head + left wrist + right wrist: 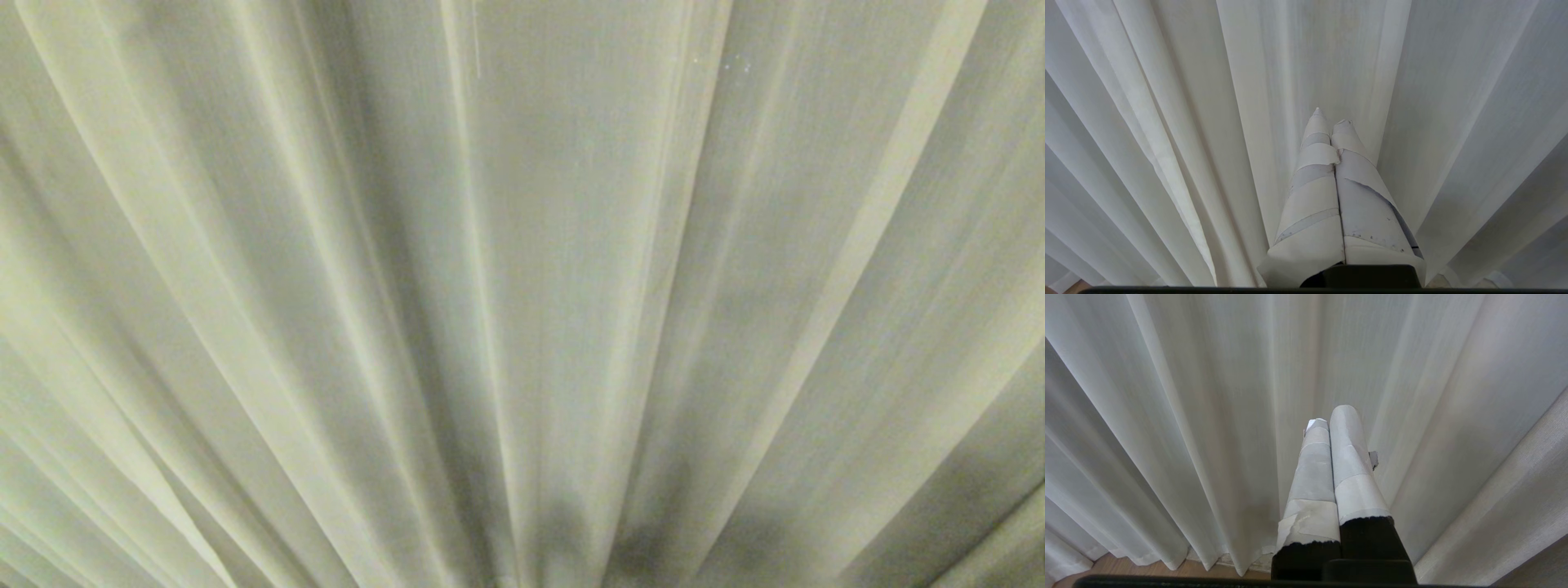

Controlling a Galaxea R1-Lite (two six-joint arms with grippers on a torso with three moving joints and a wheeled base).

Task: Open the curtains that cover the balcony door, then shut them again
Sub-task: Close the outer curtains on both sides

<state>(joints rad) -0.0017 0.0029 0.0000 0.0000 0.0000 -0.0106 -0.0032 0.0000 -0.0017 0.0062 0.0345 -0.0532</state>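
Curtains (522, 294): drawn, door hidden. Left tool (1331, 122), right tool (1333, 416): both closed, nothing held, near pleats. Risk: smooth taped fingers may slip off cloth; seam unlocated.

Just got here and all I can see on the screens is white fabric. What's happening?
The robot is parked right up against the curtains, which hang drawn and fill the head view; no balcony door shows through. Nothing is being handled yet. The left end effector and the right end effector, both wrapped in pale tape, are shut and point at the pleats without gripping any fabric. A strip of wooden floor shows under the hem. Opening has not started.
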